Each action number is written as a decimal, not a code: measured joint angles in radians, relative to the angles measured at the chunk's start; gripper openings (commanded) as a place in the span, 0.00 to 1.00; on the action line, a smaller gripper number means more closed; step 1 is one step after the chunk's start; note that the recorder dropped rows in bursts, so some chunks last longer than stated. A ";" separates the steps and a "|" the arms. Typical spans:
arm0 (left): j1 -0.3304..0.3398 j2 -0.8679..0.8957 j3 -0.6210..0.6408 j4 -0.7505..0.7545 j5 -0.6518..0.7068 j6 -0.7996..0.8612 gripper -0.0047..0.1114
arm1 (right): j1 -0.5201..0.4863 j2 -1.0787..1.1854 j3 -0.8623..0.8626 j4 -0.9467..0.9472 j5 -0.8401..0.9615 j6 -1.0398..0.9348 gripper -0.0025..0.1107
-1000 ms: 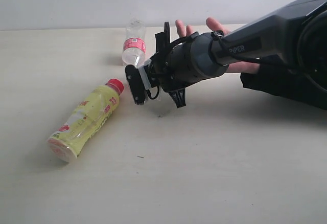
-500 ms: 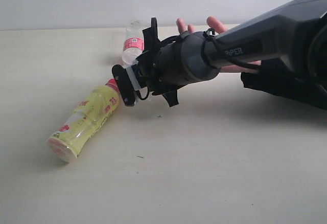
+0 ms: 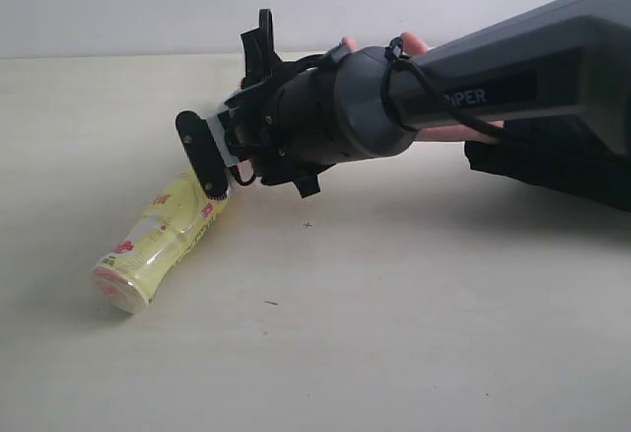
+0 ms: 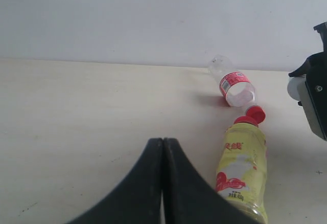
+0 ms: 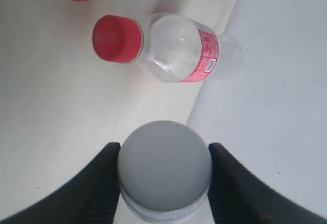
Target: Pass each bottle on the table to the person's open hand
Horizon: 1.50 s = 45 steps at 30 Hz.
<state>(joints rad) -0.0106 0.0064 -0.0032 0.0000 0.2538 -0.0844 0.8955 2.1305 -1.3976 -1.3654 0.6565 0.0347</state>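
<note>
Holding a grey-capped bottle, the right gripper squeezes it with 2 fingers so it cannot slip; the left gripper is pressed closed, empty; the hand lies open behind.

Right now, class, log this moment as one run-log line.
left gripper shut | right gripper near yellow bottle, grip unclear | small clear bottle lying on table | person's hand mostly hidden

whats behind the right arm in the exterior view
The person's open hand, mostly covered: only fingertips and palm edge show. The arm also covers the small clear bottle, visible in both wrist views.
</note>
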 measured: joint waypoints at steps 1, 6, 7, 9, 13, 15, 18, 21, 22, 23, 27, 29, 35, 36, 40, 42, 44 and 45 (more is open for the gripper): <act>0.000 0.000 0.000 0.000 0.000 0.000 0.04 | 0.007 -0.002 0.000 0.002 0.006 0.000 0.02; 0.000 0.000 0.000 0.000 0.000 0.000 0.04 | 0.048 -0.015 0.000 0.006 0.024 -0.002 0.02; 0.000 0.000 0.000 0.000 0.000 0.000 0.04 | 0.058 -0.019 0.000 0.006 0.025 -0.002 0.02; 0.000 0.000 0.000 0.000 0.000 0.000 0.04 | 0.076 -0.028 0.000 0.006 0.031 -0.002 0.02; 0.000 0.000 0.000 0.000 0.000 0.000 0.04 | 0.108 -0.056 0.000 0.007 0.066 -0.002 0.02; 0.000 0.000 0.000 0.000 0.000 0.000 0.04 | 0.118 -0.072 0.000 0.013 0.083 -0.002 0.02; 0.000 0.000 0.000 0.000 0.000 0.000 0.04 | 0.133 -0.097 0.000 0.049 0.092 -0.002 0.02; 0.000 0.000 0.000 0.000 0.000 0.000 0.04 | 0.150 -0.126 0.000 0.075 0.098 -0.002 0.02; 0.000 0.000 0.000 0.000 0.000 0.000 0.04 | 0.159 -0.133 0.000 0.079 0.103 -0.002 0.02; 0.000 0.000 0.000 0.000 0.000 0.000 0.04 | 0.168 -0.141 0.000 0.082 0.104 -0.002 0.02; 0.000 0.000 0.000 0.000 0.000 0.000 0.04 | 0.207 -0.163 0.000 0.095 0.104 -0.002 0.02; 0.000 0.000 0.000 0.000 0.000 0.000 0.04 | 0.222 -0.167 0.000 0.108 0.104 -0.002 0.02; 0.000 0.000 0.000 0.000 0.000 0.000 0.04 | 0.258 -0.173 0.000 0.126 0.104 0.049 0.02; 0.000 0.000 0.000 0.000 0.000 0.000 0.04 | 0.261 -0.177 0.000 0.130 0.102 0.058 0.02; 0.000 0.000 0.000 0.000 0.000 0.000 0.04 | 0.276 -0.206 -0.019 0.181 0.105 0.091 0.02; 0.000 0.000 0.000 0.000 0.000 0.000 0.04 | 0.278 -0.221 -0.054 0.242 0.115 0.093 0.02; 0.000 0.000 0.000 0.000 0.000 0.000 0.04 | 0.278 -0.233 -0.103 0.311 0.141 0.093 0.02; 0.000 0.000 0.000 0.000 0.000 0.000 0.04 | 0.278 -0.235 -0.125 0.345 0.155 0.089 0.02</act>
<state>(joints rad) -0.0106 0.0064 -0.0032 0.0000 0.2538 -0.0844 1.1735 1.8950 -1.5225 -1.0204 0.8111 0.1235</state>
